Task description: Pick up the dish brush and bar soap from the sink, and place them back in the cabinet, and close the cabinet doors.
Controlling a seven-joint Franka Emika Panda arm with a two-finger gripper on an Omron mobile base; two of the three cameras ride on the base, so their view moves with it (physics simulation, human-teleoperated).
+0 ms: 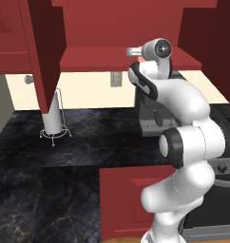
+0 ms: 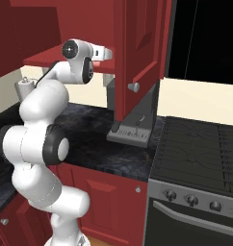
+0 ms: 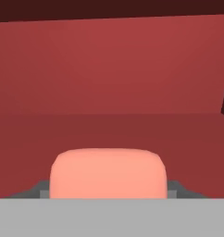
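The claw (image 3: 108,194) is clamped on the one bar soap (image 3: 108,172), its two grey fingertips (image 3: 40,190) pressed against the bar's left and right sides, and it holds the bar just above the red shelf (image 3: 109,129) inside the cabinet (image 1: 136,28). Two cabinet doors (image 2: 137,53) stand open above the dark counter (image 1: 88,128).

Paper towel holder (image 1: 53,121), coffee machine, stove (image 2: 200,153) on dark counter (image 1: 36,156).
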